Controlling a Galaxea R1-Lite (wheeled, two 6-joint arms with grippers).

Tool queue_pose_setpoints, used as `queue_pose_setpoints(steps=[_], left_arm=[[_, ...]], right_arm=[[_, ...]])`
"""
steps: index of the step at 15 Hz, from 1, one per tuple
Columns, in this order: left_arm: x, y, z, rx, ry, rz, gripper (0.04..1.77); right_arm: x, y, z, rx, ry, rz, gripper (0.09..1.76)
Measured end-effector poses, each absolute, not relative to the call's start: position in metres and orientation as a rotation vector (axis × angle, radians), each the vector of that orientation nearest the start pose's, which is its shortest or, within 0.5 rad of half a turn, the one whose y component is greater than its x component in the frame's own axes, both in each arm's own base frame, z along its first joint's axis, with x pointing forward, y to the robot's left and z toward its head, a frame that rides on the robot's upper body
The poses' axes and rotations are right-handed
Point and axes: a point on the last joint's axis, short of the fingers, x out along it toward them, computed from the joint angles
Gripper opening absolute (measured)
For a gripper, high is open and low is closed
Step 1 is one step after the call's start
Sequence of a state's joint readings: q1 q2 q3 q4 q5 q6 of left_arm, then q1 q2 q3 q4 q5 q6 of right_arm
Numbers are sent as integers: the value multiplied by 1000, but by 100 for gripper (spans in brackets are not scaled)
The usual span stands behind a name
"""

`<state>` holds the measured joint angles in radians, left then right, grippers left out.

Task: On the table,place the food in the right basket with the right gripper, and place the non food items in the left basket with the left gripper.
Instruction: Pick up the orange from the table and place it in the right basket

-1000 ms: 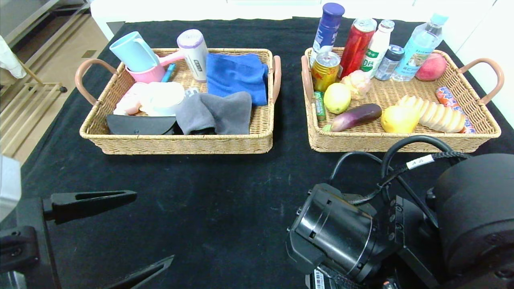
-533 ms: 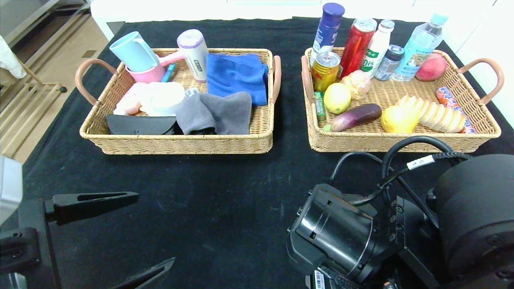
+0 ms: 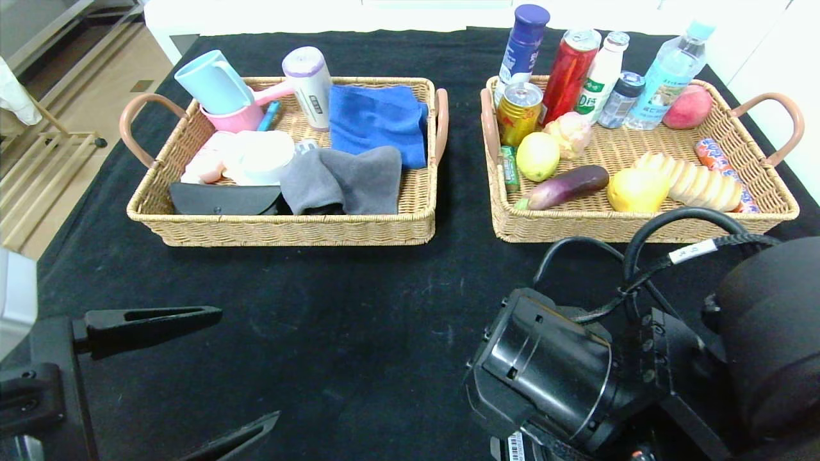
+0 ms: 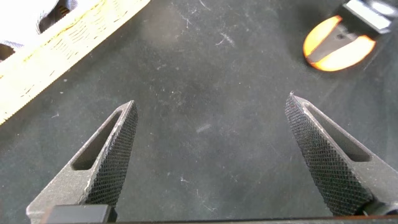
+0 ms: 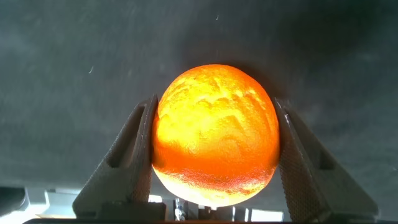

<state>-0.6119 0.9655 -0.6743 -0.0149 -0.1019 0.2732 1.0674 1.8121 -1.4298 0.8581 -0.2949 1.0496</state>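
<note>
Orange point(image 5: 214, 134): pinched between both fingers point(image 5: 127, 155) of the right pincer point(image 5: 214, 149), pads flat against its flanks, just above the black tabletop point(image 3: 359, 301). In the head view the fruit is hidden under my right arm at about 5 o'clock; the left wrist view catches it well apart from the left pincer.

Right basket point(image 3: 640, 227) at 1 o'clock: already holds the yellow pear point(image 3: 637, 190) touching the ridged bread loaf point(image 3: 701, 181), plus eggplant point(image 3: 567, 186), lemon point(image 3: 538, 155), cans and bottles along the far wall.

Left basket point(image 3: 288, 230) at 11 o'clock: grey towel point(image 3: 343, 179) against the near wall, white roll point(image 3: 259, 157) beside it, blue cloth point(image 3: 378, 121) behind. I cannot pick out the clear tool case with certainty.

Left pincer point(image 3: 186, 371): spread wide, empty, hovering high at 7 o'clock over bare cloth.

Step in hand, as I read it: grasp on the orange made, transfer to the right basket pending. It looks to be the last item on the tabletop.

Next move calls for: a lift high enough to clear the near wicker wall, travel toward 1 o'clock, release over a gap. Free space is scarce; the bare weave beyond the eggplant looks best. Risk: a round fruit may roll on release.
</note>
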Motion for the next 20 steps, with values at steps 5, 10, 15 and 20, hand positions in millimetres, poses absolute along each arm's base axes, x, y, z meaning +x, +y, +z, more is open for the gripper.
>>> queue_pose_setpoints(steps=[5, 10, 15, 20], left_arm=[[96, -70, 239, 336, 185, -743, 172], [97, -71, 237, 339, 192, -743, 172], [99, -72, 235, 342, 204, -741, 172], [100, -73, 234, 343, 213, -740, 172]], right_arm=[[138, 233, 229, 93, 1035, 118, 118], [161, 201, 257, 18, 873, 123, 118], [197, 172, 285, 53, 672, 101, 118], [235, 147, 312, 102, 398, 57, 118]])
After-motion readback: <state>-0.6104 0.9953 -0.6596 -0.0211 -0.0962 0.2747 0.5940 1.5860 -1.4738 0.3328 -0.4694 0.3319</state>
